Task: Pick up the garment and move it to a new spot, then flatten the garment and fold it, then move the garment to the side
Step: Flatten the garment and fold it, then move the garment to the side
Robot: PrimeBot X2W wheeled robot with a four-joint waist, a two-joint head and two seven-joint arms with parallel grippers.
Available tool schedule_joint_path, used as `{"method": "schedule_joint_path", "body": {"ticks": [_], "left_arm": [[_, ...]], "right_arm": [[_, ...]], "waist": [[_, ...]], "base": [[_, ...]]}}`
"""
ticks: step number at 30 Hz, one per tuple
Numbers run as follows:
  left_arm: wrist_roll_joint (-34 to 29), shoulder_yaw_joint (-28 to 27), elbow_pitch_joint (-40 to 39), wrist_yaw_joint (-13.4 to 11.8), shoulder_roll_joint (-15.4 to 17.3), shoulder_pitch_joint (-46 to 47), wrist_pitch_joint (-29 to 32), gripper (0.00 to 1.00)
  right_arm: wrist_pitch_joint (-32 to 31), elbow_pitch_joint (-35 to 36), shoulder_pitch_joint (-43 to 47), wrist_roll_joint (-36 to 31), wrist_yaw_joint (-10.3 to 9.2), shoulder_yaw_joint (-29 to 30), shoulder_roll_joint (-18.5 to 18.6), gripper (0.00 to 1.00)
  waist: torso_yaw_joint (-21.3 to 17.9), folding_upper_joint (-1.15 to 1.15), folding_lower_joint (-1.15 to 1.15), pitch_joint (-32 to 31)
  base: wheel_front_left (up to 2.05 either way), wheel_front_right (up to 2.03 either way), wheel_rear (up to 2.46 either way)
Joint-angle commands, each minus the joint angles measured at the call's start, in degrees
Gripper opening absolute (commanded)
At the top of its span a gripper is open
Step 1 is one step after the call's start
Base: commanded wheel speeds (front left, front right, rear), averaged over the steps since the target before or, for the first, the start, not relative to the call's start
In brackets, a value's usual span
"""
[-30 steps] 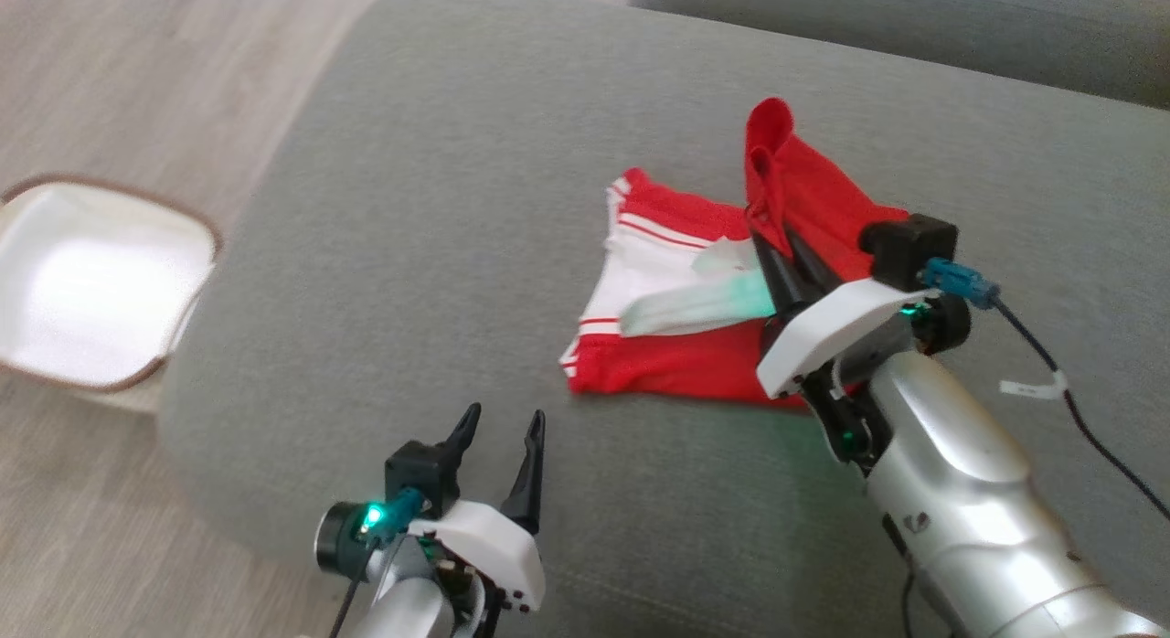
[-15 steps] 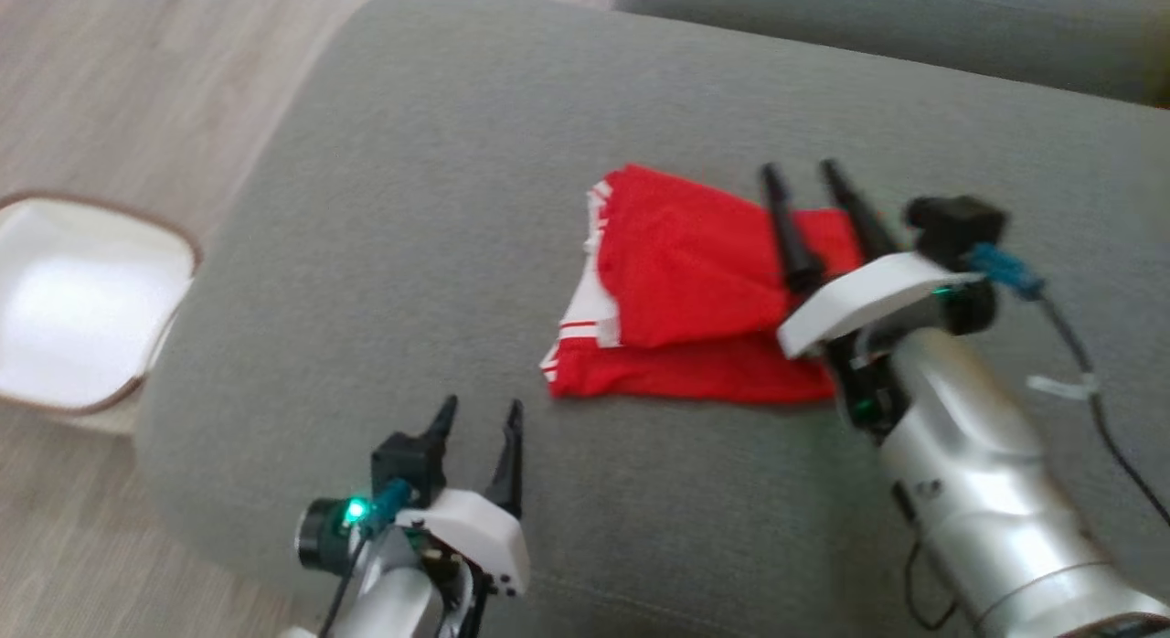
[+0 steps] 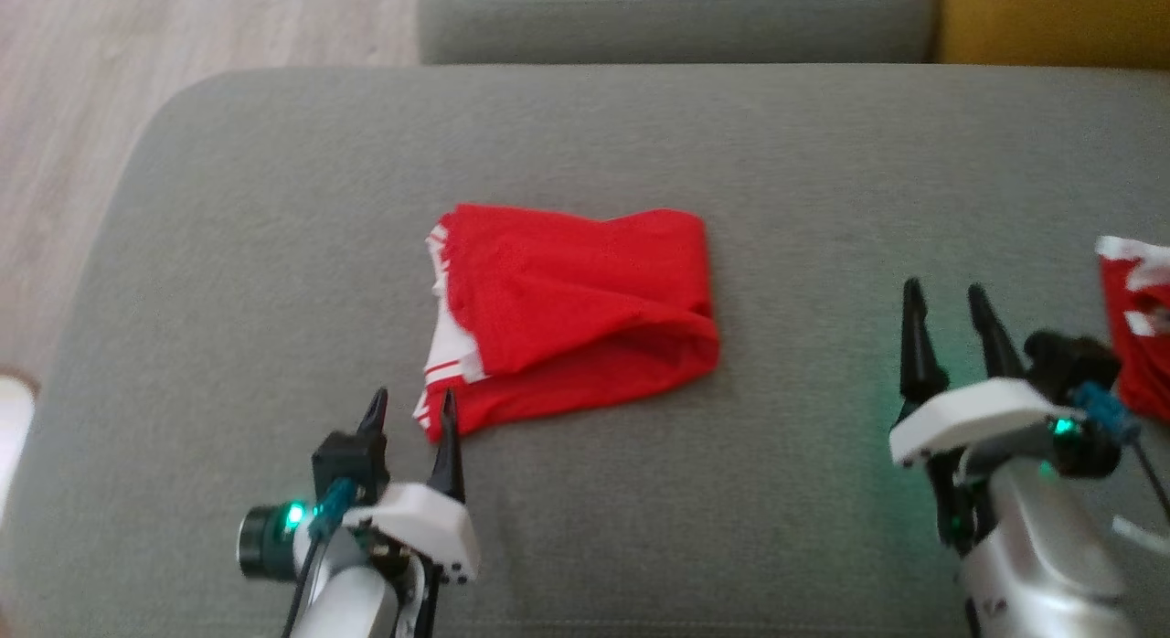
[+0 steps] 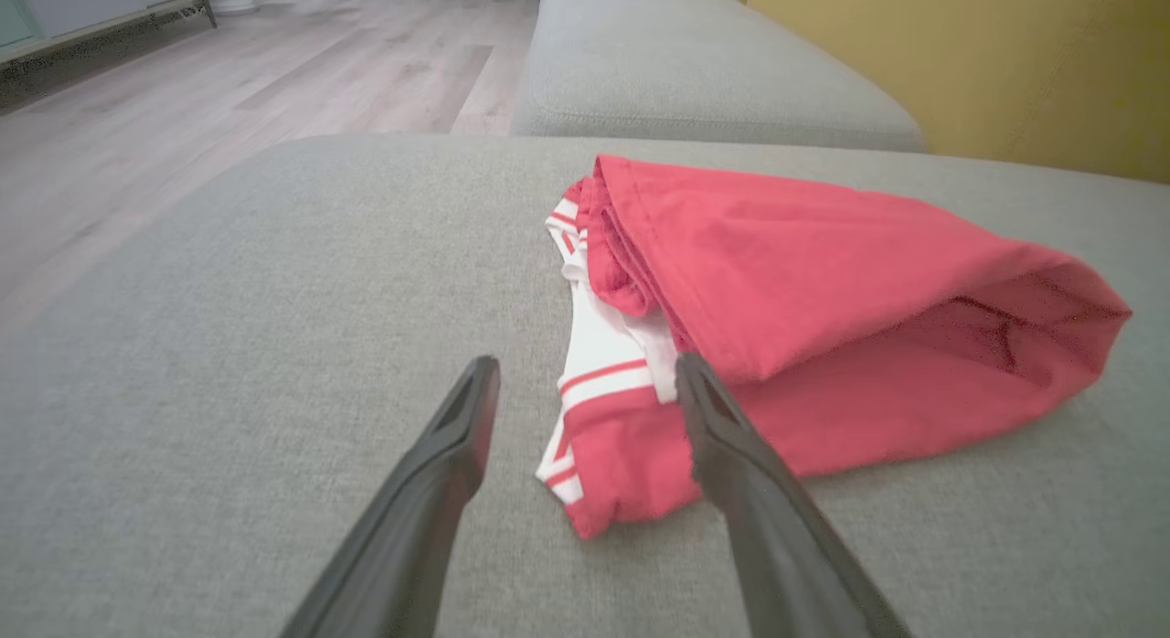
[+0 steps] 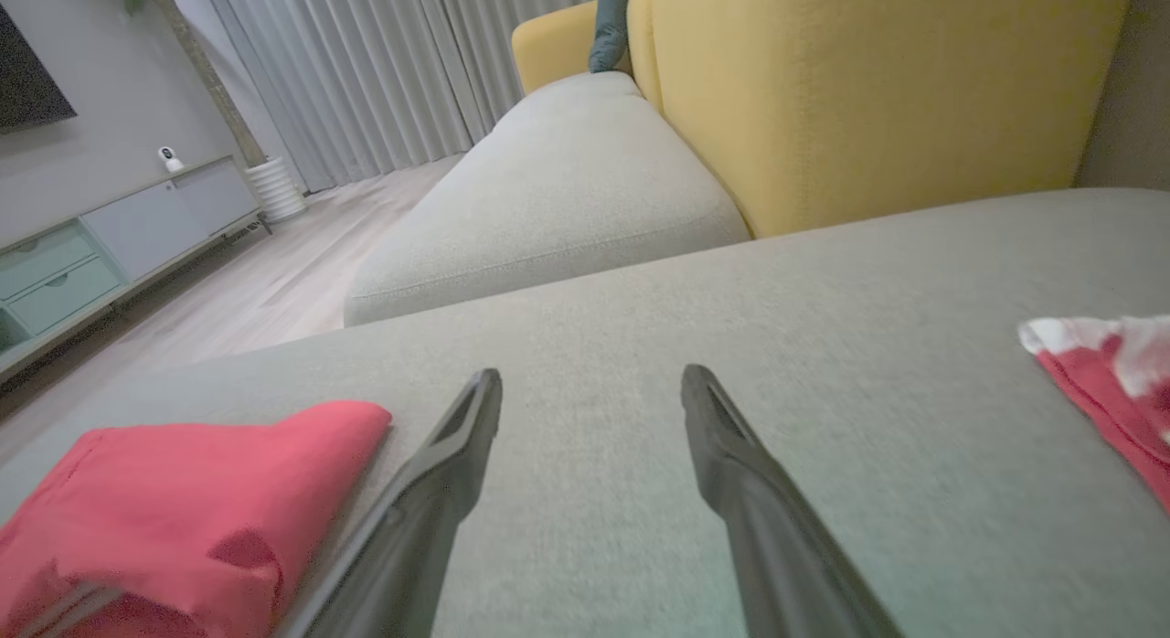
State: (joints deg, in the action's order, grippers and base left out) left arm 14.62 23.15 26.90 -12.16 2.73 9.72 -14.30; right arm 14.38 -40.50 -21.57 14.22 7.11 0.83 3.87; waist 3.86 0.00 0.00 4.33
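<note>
The garment (image 3: 567,313) is red with white striped trim, folded over on itself in the middle of the grey sofa seat (image 3: 274,208). It also lies just beyond my left fingers in the left wrist view (image 4: 804,300) and at the lower left of the right wrist view (image 5: 183,492). My left gripper (image 3: 411,409) is open, its tips at the garment's near left corner, the right tip over the trim. My right gripper (image 3: 946,295) is open and empty, well to the right of the garment, over bare seat.
A second red and white cloth (image 3: 1133,336) lies at the right edge of the seat, beside my right wrist. Another grey cushion (image 3: 676,16) and a yellow backrest (image 3: 1051,21) stand behind. Wooden floor (image 3: 73,99) lies to the left.
My right gripper let go of the garment's flap, which dropped over into a fold, and drew away to the right. The camera has swung right, so the white basket has almost left the view.
</note>
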Motion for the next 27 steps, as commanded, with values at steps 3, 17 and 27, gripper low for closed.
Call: {"method": "schedule_joint_path", "body": {"ticks": [3,17,27], "left_arm": [[-1.15,-3.2,-2.54,-0.09,0.15,-1.17,-0.7,1.0],[-2.31,-3.21,-4.96,0.02,0.15,-2.17,-0.7,1.0],[-1.27,1.94,-5.44,-0.34,0.15,0.95,-0.7,1.0]], "right_arm": [[0.62,1.42,1.07,1.31,0.37,-2.64,-0.96,1.0],[0.62,0.74,1.91,4.2,0.37,-6.98,-0.99,1.0],[0.62,-8.07,-11.49,6.16,0.37,-13.47,-0.99,1.0]], "waist": [[-3.45,0.0,0.0,-1.78],[-1.07,0.0,0.0,0.33],[8.67,0.0,0.0,5.75]], "base": [[0.0,0.0,0.0],[0.0,0.0,0.0],[0.0,0.0,0.0]]}}
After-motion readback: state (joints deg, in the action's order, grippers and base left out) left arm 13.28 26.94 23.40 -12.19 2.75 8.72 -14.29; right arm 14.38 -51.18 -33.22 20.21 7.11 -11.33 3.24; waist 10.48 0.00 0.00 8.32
